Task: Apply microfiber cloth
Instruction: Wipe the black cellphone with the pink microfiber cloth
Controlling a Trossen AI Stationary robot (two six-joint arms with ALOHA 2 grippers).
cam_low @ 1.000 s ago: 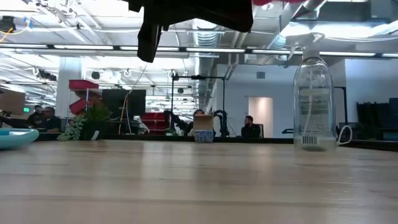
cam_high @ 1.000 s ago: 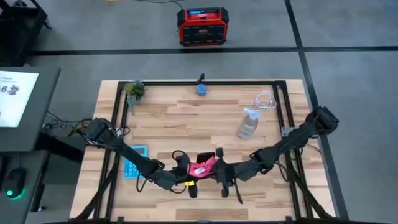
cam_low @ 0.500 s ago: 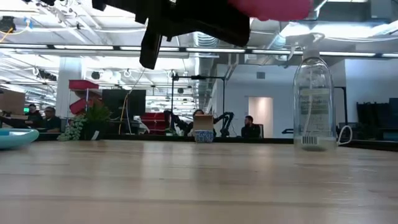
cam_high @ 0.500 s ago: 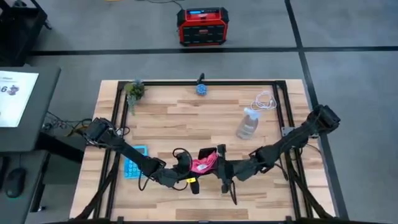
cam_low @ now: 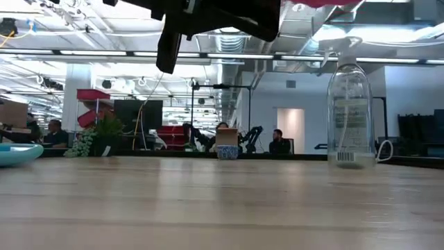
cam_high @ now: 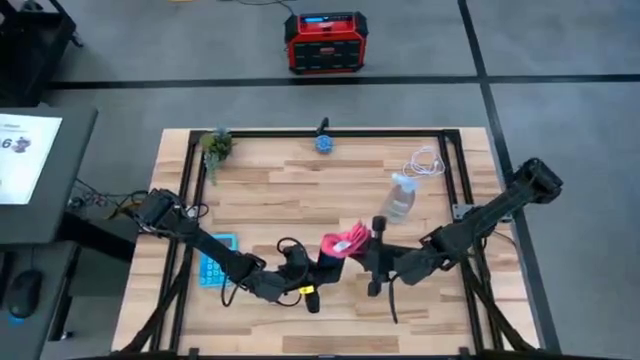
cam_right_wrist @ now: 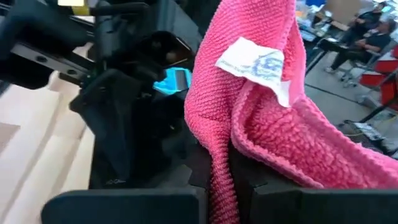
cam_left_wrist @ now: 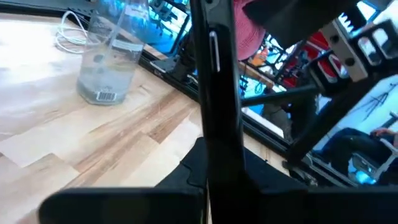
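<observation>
The pink microfiber cloth (cam_high: 345,243) is bunched in the air over the table's near middle, and my right gripper (cam_high: 374,254) is shut on it. Its white tag (cam_right_wrist: 255,62) faces the right wrist camera. Just to its left, my left gripper (cam_high: 310,272) is shut on a black phone (cam_left_wrist: 214,93), seen edge-on in the left wrist view. The cloth (cam_left_wrist: 252,31) shows right beside the phone's far end; whether they touch I cannot tell. In the low view only dark gripper parts (cam_low: 208,17) and a pink strip (cam_low: 319,3) show at the top. My left gripper pinches the phone's near end (cam_left_wrist: 217,163) between its two fingers, one on each flat face. The phone points away along the fingers, thin edge toward the camera, clear of the table. My right gripper pinches a bunched fold of the cloth (cam_right_wrist: 219,177), several layers, between its fingers. It comes level from the table's right. The cloth stands out beyond the fingers, slack and clear of the table.
A clear spray bottle (cam_high: 397,198) stands right of centre, with a white cable (cam_high: 427,162) behind it. A light-blue calculator (cam_high: 214,262) lies at the left. A small plant (cam_high: 215,145) and a blue object (cam_high: 324,142) sit at the far edge.
My right gripper has moved toward the table's right and far edges, carrying the cloth. The cloth, which lay bunched against the phone, now sits farther right and farther back. My left gripper and the phone have stayed nearly in place.
</observation>
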